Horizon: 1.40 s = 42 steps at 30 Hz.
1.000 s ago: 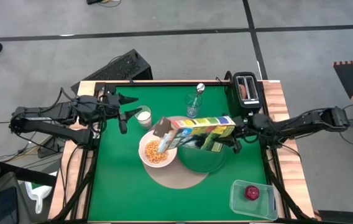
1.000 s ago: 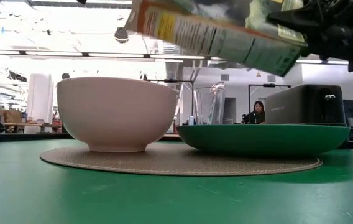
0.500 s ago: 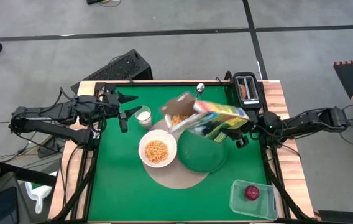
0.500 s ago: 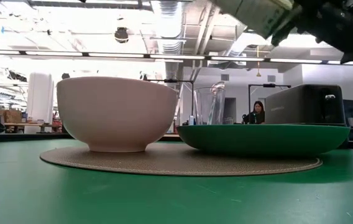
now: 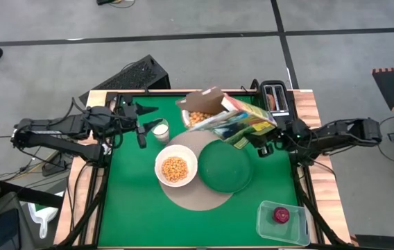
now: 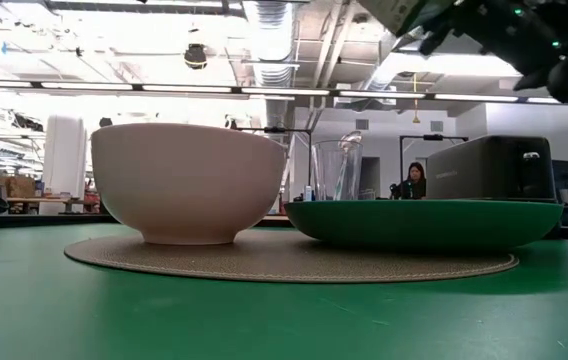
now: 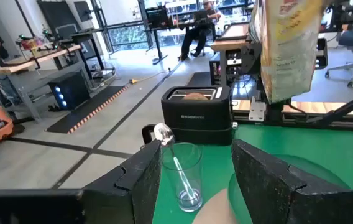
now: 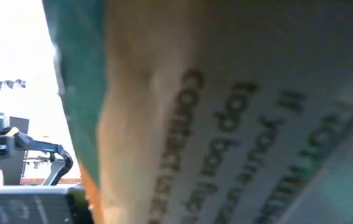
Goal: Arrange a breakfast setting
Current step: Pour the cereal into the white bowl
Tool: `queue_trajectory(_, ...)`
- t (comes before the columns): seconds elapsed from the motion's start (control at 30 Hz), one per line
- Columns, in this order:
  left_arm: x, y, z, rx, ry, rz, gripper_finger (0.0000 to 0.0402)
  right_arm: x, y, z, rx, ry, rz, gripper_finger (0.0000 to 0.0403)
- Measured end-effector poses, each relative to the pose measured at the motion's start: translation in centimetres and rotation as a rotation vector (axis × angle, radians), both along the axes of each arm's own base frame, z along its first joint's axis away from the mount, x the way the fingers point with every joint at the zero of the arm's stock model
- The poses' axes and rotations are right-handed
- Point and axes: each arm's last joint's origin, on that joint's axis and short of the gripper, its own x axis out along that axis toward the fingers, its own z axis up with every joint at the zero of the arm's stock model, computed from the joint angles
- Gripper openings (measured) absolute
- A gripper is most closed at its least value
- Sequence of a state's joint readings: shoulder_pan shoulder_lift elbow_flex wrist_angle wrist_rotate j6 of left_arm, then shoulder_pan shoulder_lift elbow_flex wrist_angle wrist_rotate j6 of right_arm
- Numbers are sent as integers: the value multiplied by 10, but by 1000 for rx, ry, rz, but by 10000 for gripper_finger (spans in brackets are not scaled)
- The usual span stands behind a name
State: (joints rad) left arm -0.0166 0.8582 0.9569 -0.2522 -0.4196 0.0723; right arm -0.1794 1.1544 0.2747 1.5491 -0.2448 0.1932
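We log a white round bowl [image 5: 176, 167] on the round tan woven mat [image 5: 191, 194], filled with orange-yellow cereal pieces [image 5: 175, 167]. Just beside it on the same mat sits the larger green plate [image 5: 225, 167], shallow and smooth, nothing on it. In the low view bowl [image 6: 189, 180] and plate [image 6: 426, 222] stand close side by side; we cannot tell if they touch.

The clear glass [image 5: 160, 129] near the left gripper holds a white liquid. The other clear glass [image 7: 183, 176] stands at the desk's far edge with the metal spoon [image 7: 164, 133] upright inside it, bowl end up. A black toaster [image 5: 275, 97] at the far right corner holds the round bread [image 7: 192, 96] in its slot. A clear plastic tub [image 5: 280, 221] at the near right corner contains the small red fruit [image 5: 281, 214].

The right gripper [image 5: 263, 142] pinches a colourful cardboard cereal box [image 5: 228, 118], tilted above the desk's far side, flaps open, cereal visible inside. The left gripper [image 5: 141, 119] hangs over the green felt desk [image 5: 134, 208] by the glass of white liquid, fingers spread, holding nothing.
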Motion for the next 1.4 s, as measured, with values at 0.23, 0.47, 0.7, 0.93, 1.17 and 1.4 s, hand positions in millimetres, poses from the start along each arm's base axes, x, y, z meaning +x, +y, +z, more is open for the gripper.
queue_trajectory(0.23,13,-1,-4,-14,-2,-14,261,25,-19,9,-10,-1,-45,239)
queue_trajectory(0.47,32,-1,-5,-17,-51,-30,358,59,-36,22,-25,-6,-12,239)
queue_trajectory(0.7,54,-2,-6,6,-116,-48,397,93,-46,29,-34,-18,-3,236)
queue_trajectory(0.93,68,-3,-4,-17,-217,-51,396,117,-48,32,-50,-22,49,235)
queue_trajectory(1.17,70,-2,0,1,-265,-14,396,125,-50,38,-53,-43,57,235)
queue_trajectory(1.4,74,-3,1,-19,-307,-65,395,126,-47,38,-62,-50,40,235)
